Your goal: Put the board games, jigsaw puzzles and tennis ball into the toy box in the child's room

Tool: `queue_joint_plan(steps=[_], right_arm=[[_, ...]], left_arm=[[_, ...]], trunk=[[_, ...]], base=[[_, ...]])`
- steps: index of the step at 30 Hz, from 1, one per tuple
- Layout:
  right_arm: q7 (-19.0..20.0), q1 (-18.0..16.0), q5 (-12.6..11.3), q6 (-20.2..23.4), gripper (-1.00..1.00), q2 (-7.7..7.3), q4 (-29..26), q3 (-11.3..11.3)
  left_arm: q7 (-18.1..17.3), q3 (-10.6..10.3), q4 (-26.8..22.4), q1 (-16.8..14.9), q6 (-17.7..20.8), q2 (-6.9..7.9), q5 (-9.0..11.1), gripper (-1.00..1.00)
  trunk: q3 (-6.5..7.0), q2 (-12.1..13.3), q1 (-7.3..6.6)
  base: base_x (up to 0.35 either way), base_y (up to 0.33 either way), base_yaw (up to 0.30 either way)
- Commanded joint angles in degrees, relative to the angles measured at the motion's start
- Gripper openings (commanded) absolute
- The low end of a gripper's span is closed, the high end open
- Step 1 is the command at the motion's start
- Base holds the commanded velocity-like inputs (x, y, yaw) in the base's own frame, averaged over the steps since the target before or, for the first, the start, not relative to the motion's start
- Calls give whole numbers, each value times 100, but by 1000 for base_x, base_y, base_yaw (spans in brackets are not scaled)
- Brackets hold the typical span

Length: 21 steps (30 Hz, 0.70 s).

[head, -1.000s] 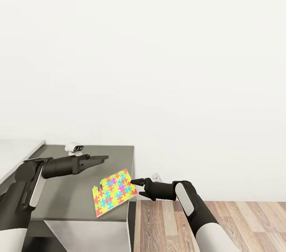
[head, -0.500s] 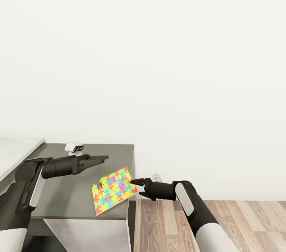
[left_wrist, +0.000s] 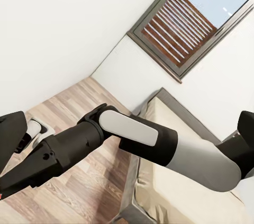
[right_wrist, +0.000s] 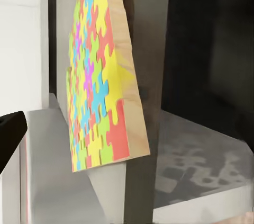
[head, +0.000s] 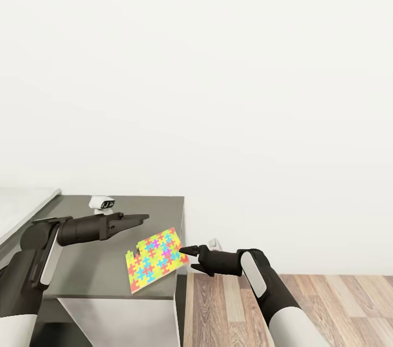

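- Right claw (head: pixel 188 259), fingers parted and empty, is being held just beside the jigsaw puzzle (head: pixel 155 259) at the surface (head: pixel 98 276) corner.
- The overhanging edge is best being pinched squarely, since the thin flat square of interlocking coloured pieces is lying flush.
- Left claw (head: pixel 143 218), seemingly closed and empty, is being held above the matte grey top.

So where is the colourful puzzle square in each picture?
Head view: the thin multicoloured jigsaw puzzle square lies near the corner of the dark grey table top, by the right tool.
Left wrist view: no puzzle here; this picture looks at the right arm, the wood floor and the bed.
Right wrist view: the puzzle is seen close, edge-on.
Shared landmark: the table edge under the puzzle.
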Motion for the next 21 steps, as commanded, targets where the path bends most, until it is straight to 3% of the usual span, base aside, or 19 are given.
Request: queue_joint_plan(steps=[1,13,21], right_arm=[[22,-4,17,31,100,5,-2,-19],[24,-4,17,31,100,5,-2,-19],[29,-4,15,31,100,5,-2,-19]], left_arm=[[-23,-1,-1,-3,60,2,-3,100],[-23,-2,-4,-3,55,10,-3,100],[-23,-1,-4,-3,55,17,-3,100]], trunk=[[-24,-45,22],[-24,-45,22],[-24,-45,22]], base=[[0,0,0],[0,2,0],[0,95,0]])
